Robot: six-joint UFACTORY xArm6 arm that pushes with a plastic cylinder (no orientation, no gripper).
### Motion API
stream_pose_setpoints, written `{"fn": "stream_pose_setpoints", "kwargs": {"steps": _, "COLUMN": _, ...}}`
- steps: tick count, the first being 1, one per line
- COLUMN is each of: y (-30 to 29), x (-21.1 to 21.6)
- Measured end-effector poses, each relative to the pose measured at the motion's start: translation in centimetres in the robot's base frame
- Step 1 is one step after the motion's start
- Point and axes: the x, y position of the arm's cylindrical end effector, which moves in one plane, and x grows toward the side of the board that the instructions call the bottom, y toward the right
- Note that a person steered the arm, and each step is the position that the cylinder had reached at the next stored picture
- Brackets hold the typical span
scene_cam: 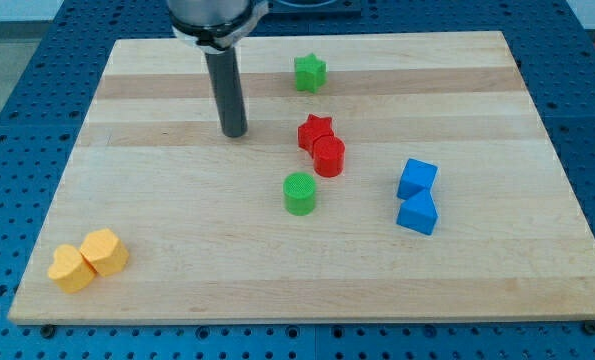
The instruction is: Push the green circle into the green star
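Note:
The green circle (299, 193) stands near the middle of the wooden board (177, 230). The green star (310, 72) sits near the view's top, almost straight above the circle. A red star (315, 131) and a red circle (329, 157) touch each other and lie between the two green blocks, a little to the right. My tip (235, 133) rests on the board up and to the left of the green circle, left of the red star, touching no block.
A blue cube (417, 179) and a blue triangular block (418, 214) stand together at the right. Two yellow blocks, one a heart (70, 269) and one a hexagon (105, 251), sit at the bottom left corner.

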Motion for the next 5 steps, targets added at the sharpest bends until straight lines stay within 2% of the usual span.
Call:
{"fn": "stream_pose_setpoints", "kwargs": {"steps": 1, "y": -1.6, "x": 5.2}}
{"fn": "stream_pose_setpoints", "kwargs": {"steps": 2, "y": -1.6, "x": 15.4}}
{"fn": "stream_pose_setpoints", "kwargs": {"steps": 3, "y": 1.2, "x": 23.2}}
{"fn": "stream_pose_setpoints", "kwargs": {"steps": 4, "y": 12.5, "x": 22.5}}
{"fn": "stream_pose_setpoints", "kwargs": {"steps": 5, "y": 18.9, "x": 19.8}}
